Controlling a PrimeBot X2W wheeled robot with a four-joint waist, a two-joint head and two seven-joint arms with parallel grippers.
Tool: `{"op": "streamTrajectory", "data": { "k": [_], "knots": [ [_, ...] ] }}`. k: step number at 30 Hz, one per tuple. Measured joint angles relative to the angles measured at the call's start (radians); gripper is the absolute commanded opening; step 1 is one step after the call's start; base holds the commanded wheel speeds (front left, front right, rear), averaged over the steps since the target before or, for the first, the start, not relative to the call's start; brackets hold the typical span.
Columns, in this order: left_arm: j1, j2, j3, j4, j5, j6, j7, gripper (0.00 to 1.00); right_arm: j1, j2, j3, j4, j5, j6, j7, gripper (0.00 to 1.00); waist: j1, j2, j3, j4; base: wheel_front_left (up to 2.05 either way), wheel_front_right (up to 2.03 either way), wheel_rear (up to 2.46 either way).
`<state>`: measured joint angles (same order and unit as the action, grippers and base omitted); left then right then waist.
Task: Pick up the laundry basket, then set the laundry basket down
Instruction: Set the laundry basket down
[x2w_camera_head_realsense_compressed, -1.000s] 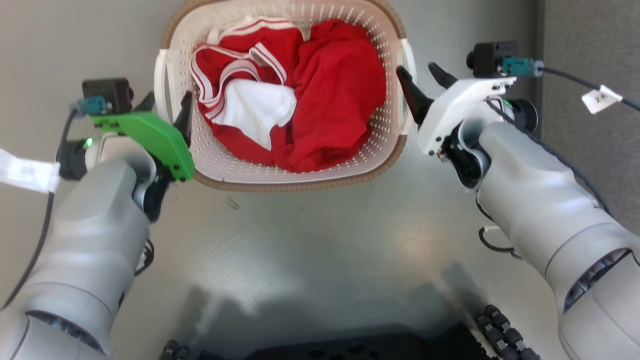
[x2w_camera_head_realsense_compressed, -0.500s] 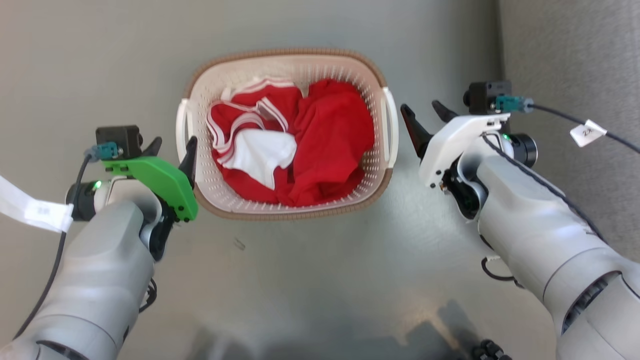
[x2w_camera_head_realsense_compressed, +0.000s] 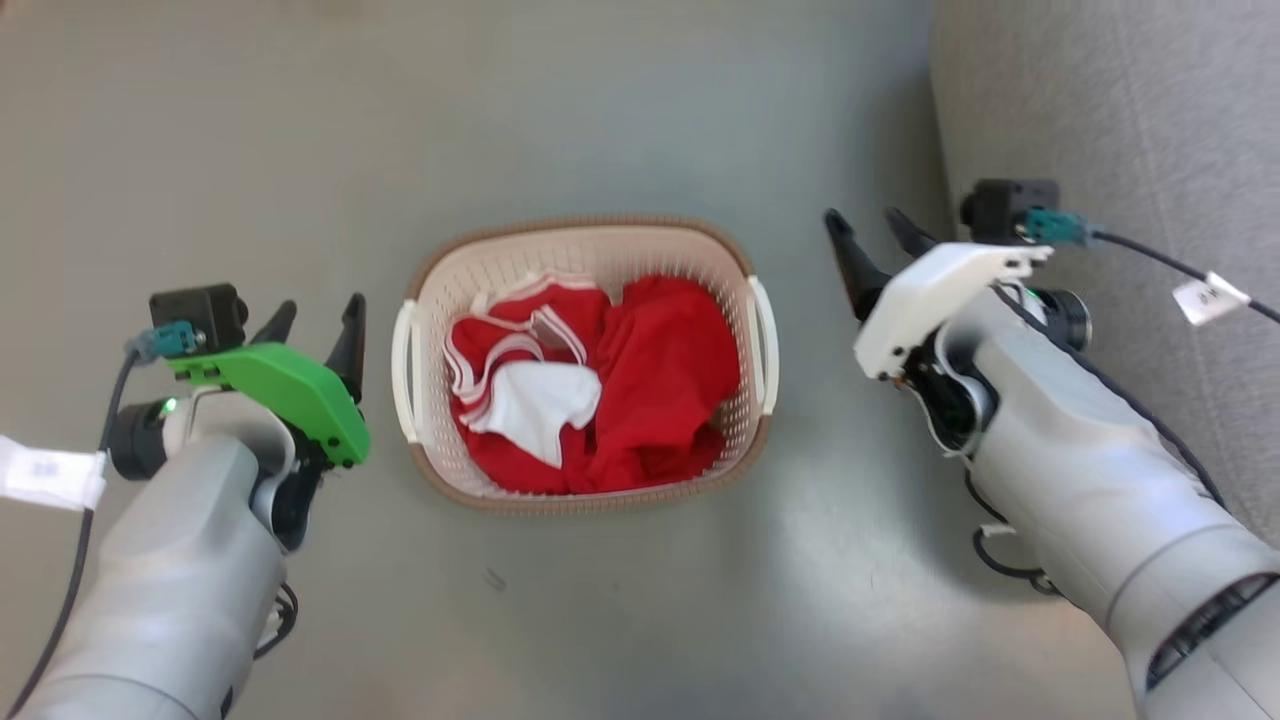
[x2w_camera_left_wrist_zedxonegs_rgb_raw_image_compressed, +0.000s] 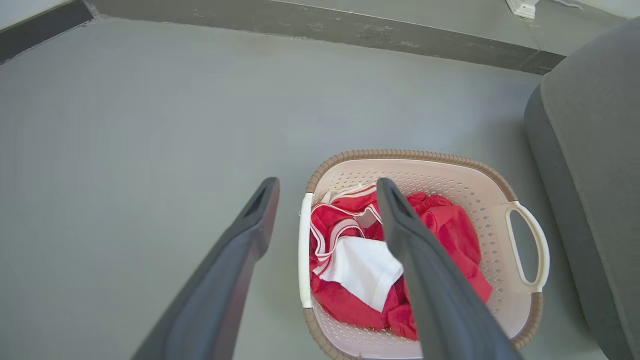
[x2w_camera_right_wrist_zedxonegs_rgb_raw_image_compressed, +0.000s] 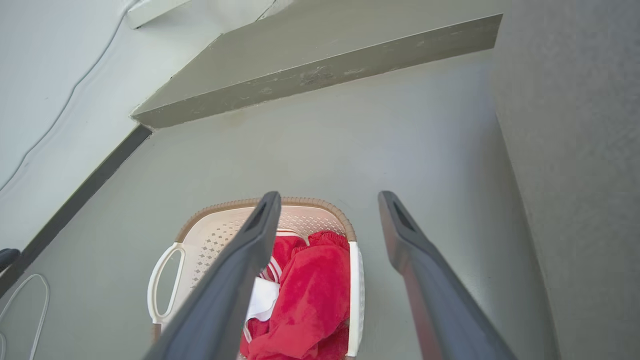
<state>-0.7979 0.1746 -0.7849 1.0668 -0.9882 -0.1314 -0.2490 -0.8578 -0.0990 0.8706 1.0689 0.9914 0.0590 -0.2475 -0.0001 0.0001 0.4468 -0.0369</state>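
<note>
Honestly, nothing here is actually readable. There's a white tag (x2w_camera_head_realsense_compressed: 1208, 298) hanging just past the right wrist camera (x2w_camera_head_realsense_compressed: 1005, 205) with some dark marking on it, but it's way too blurry to make out. A second white label (x2w_camera_head_realsense_compressed: 48, 472) sits below the left wrist camera (x2w_camera_head_realsense_compressed: 195, 308). It has faint grey print that's just as unreadable.

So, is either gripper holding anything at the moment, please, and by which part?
Nothing is held: left gripper and right gripper have open jaws, both clear of the laundry basket.
</note>
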Motion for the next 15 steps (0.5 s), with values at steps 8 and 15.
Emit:
{"op": "streamTrajectory", "data": {
  "k": [8, 15],
  "knots": [
    [0.057, 0.009, 0.080, -0.082, 0.030, 0.000, 0.000, 1.00, 0.074, -0.038, -0.094, -0.106, -0.056, -0.017, -0.002, 1.00, 0.0000, 0.0000, -0.110, 0.004, 0.00, 0.00, 0.00],
    [0.123, 0.031, 0.151, -0.172, 0.081, 0.015, 0.000, 1.00, 0.151, -0.061, -0.171, -0.218, -0.130, -0.039, -0.003, 1.00, 0.0000, 0.0000, -0.193, 0.011, 0.00, 0.00, 0.00]
  ]
}}
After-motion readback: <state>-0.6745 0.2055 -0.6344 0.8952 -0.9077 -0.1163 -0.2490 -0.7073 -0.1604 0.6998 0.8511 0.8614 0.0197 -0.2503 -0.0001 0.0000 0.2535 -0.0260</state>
